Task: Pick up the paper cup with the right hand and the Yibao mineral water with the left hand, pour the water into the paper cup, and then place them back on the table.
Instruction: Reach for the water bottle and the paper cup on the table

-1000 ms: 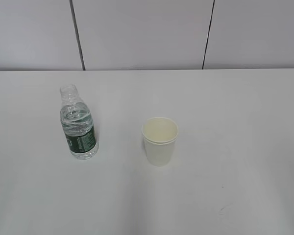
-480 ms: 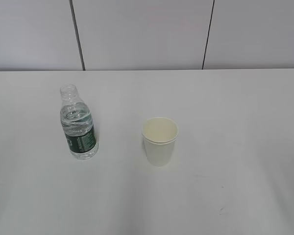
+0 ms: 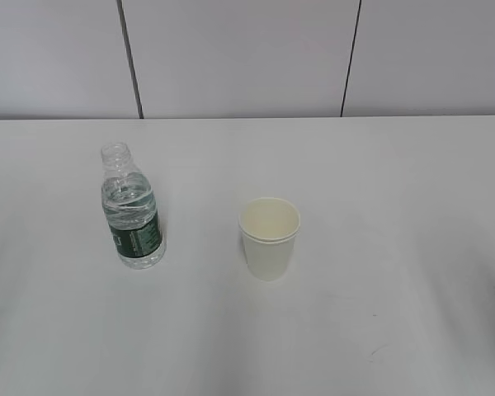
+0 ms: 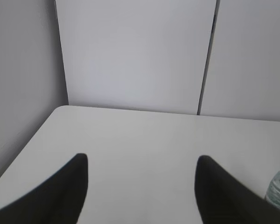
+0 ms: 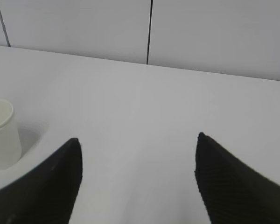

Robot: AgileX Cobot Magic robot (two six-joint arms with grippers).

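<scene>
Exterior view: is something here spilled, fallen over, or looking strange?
Nothing stands out. The Yibao mineral water stands upright with no cap, the paper cup stands upright to its right, apart from it, and the table shows no spill around them.

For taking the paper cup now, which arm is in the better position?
Probably the right. The paper cup shows at the left edge of the right wrist view, near the open right gripper; the left wrist view shows only the bottle's edge, no cup.
</scene>
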